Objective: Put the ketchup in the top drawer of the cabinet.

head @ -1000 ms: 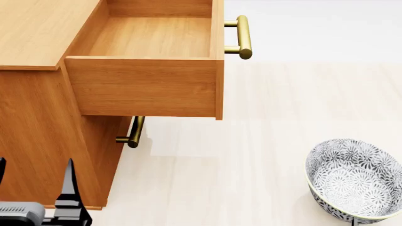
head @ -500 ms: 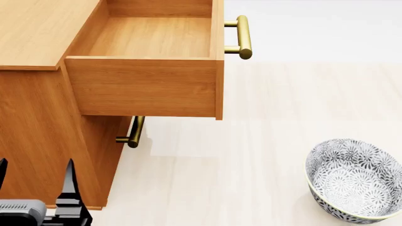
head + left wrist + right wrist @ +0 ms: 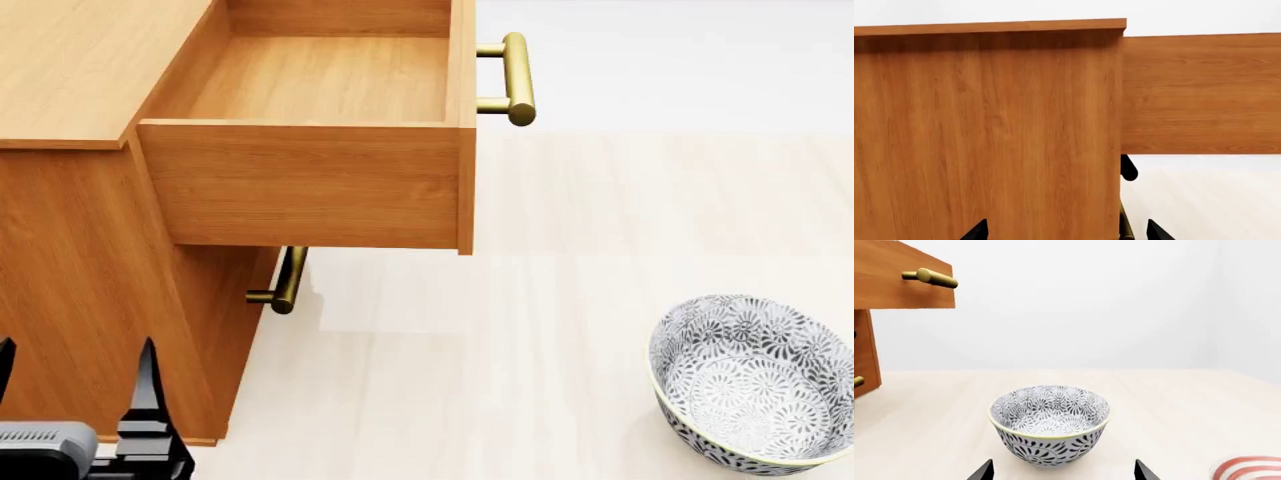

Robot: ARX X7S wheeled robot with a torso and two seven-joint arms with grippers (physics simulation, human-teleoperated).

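Observation:
The ketchup is out of view in all three views. The top drawer [image 3: 307,180] stands pulled out of the cabinet [image 3: 80,60], and the part of its inside that shows holds nothing. Its brass handle [image 3: 518,78] points right. My left gripper [image 3: 74,385] is open at the head view's bottom left, close to the cabinet's side wall. The left wrist view faces that cabinet wall [image 3: 987,130] with the drawer's side [image 3: 1201,95] jutting past it; the left gripper [image 3: 1067,232] holds nothing. My right gripper [image 3: 1064,472] is open and empty, and does not show in the head view.
A grey-white patterned bowl [image 3: 754,380] sits on the pale floor at the lower right, straight ahead of the right gripper as the bowl [image 3: 1049,422]. A red-and-white striped object [image 3: 1247,467] shows at one corner. The lower drawer's handle [image 3: 284,280] sticks out below the top drawer.
A dark tip under the bowl at the head view's bottom edge has slipped out of sight. The left gripper has shifted very slightly.

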